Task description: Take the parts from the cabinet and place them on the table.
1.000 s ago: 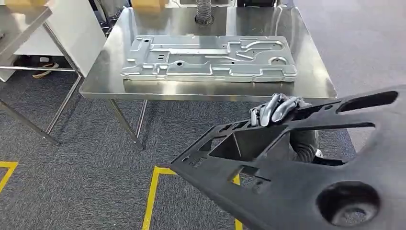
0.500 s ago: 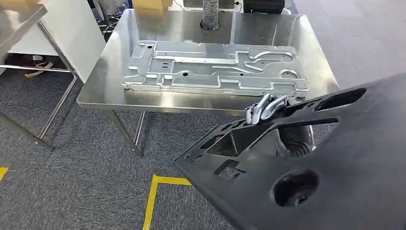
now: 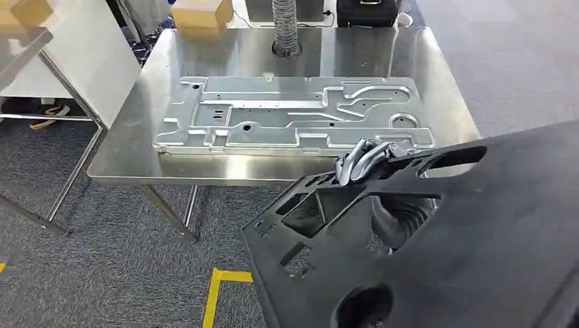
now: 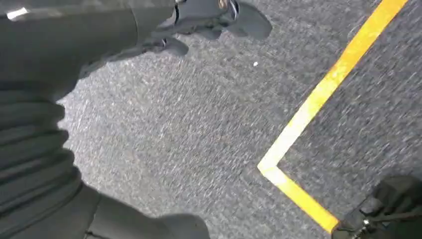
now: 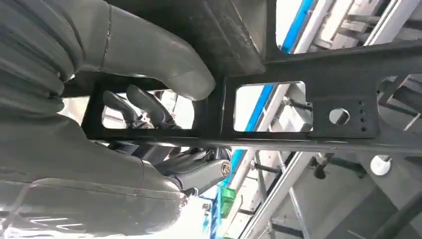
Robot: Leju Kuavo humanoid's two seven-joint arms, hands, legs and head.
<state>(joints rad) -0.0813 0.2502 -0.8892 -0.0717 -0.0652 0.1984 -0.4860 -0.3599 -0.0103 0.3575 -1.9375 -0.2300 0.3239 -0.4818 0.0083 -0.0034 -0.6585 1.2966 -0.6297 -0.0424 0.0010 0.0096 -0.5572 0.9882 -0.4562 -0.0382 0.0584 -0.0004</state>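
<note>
A large black moulded part (image 3: 478, 232) with several cut-outs takes up the lower right of the head view, tilted, its upper edge over the front rim of the steel table (image 3: 130, 167). My right hand (image 3: 365, 160) grips that upper edge, fingers curled over it. In the right wrist view the thumb (image 5: 164, 55) and dark fingers (image 5: 144, 107) clasp a bar of the black part (image 5: 298, 74). A silver stamped metal panel (image 3: 287, 119) lies flat on the table. My left hand (image 4: 114, 30) hangs over the carpet, fingers apart, holding nothing.
A ribbed hose (image 3: 285, 27) stands at the table's back edge, with a cardboard box (image 3: 201, 12) and a black case (image 3: 365, 10) behind it. Another metal-framed bench (image 3: 41, 48) stands at the left. Yellow floor tape (image 3: 218, 294) marks the grey carpet.
The whole view has shifted as the camera came nearer the table. The black part, still in my right hand, now overlaps the table's front edge.
</note>
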